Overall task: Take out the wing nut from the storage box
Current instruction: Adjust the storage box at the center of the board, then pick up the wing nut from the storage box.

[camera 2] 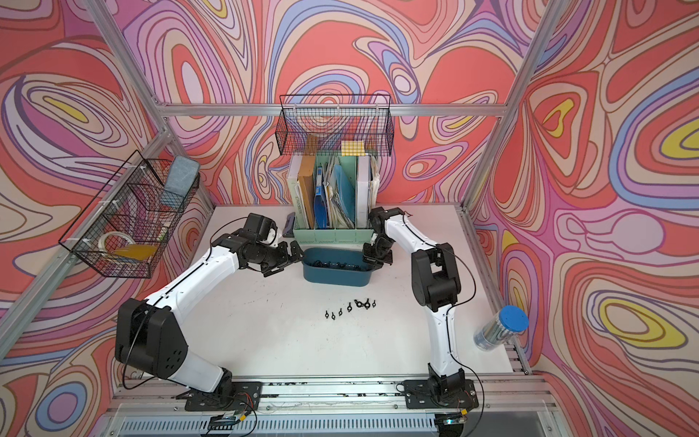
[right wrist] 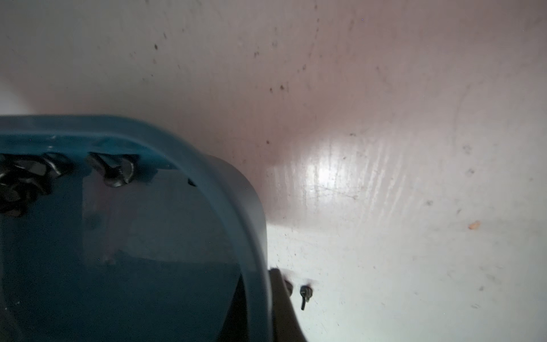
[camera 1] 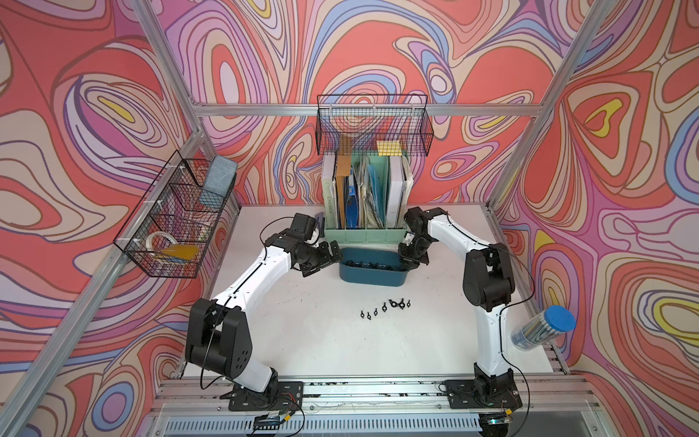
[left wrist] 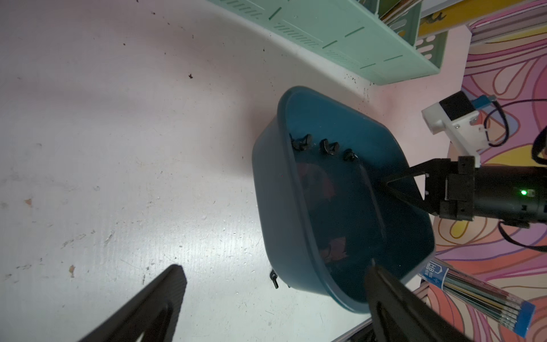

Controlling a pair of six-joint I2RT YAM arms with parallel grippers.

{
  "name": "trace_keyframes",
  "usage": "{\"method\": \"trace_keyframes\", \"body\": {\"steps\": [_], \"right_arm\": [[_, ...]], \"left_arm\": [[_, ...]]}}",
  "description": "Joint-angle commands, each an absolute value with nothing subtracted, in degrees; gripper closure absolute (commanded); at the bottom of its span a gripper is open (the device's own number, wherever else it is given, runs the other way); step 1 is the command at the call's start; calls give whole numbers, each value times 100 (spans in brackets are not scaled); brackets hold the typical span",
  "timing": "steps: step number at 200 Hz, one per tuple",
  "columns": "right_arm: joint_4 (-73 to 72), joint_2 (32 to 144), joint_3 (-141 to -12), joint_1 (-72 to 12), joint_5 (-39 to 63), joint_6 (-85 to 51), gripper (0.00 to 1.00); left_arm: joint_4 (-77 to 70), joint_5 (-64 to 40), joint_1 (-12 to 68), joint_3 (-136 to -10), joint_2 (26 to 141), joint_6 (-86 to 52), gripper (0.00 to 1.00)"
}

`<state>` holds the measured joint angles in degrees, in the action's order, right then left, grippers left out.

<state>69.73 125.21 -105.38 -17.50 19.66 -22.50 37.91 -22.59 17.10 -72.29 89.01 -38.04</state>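
Observation:
The dark teal storage box (camera 1: pixel 372 278) stands in front of the file holder in both top views (camera 2: pixel 334 276). Several black wing nuts (left wrist: pixel 329 147) lie inside it along its far long wall (camera 1: pixel 367 263). My right gripper (camera 1: pixel 406 261) is shut on the box's right-end rim (right wrist: pixel 254 237), one finger inside and one finger (right wrist: pixel 281 296) outside. My left gripper (left wrist: pixel 275 266) is open at the box's left end (camera 1: pixel 327 261), and holds nothing. Several more wing nuts (camera 1: pixel 382 308) lie in a row on the table in front of the box.
The mint-green file holder (camera 1: pixel 365 236) stands just behind the box. Black wire baskets hang on the left wall (camera 1: pixel 170 223) and the back wall (camera 1: pixel 372 125). A blue-capped pencil tube (camera 1: pixel 542 327) leans at the table's right edge. One loose nut (right wrist: pixel 305 293) lies near my right fingers.

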Motion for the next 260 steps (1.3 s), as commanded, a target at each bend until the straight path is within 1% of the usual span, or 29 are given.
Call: {"method": "trace_keyframes", "body": {"steps": [1,24,69,127,164,170,191,194,228,260], "right_arm": [[6504,12555,-10651,-1812,1756,-2364,100],[5925,12322,-10327,-1829,1159,-2342,100],[4339,11735,-9058,-1948,275,-2440,100],[3212,11535,-8363,-2271,-223,-2272,100],[2871,11542,-8161,-2344,-233,-2176,100],[2845,11557,-8141,-2357,-244,-2159,96],[2837,11559,-8130,-2372,-264,-2153,74],[2851,11558,-8130,-2373,-276,-2160,72],[3022,11323,-8147,-2373,-422,-2183,66],[3250,10914,-8209,-2396,-515,-2136,66]], "left_arm": [[4014,-2467,1670,-7408,9030,-3820,1],[4111,-2528,1669,-7494,9072,-3814,1],[4293,-2496,1665,-7743,9237,-3809,1],[4298,-2513,1663,-7803,9290,-3811,1],[4289,-2485,1665,-7805,9278,-3762,1],[4282,-2496,1662,-7802,9281,-3762,1],[4245,-2530,1669,-7789,9286,-3765,1],[4249,-2535,1664,-7787,9291,-3762,1],[4146,-2553,1668,-7739,9226,-3714,1],[4061,-2533,1664,-7727,9137,-3574,1]]}}
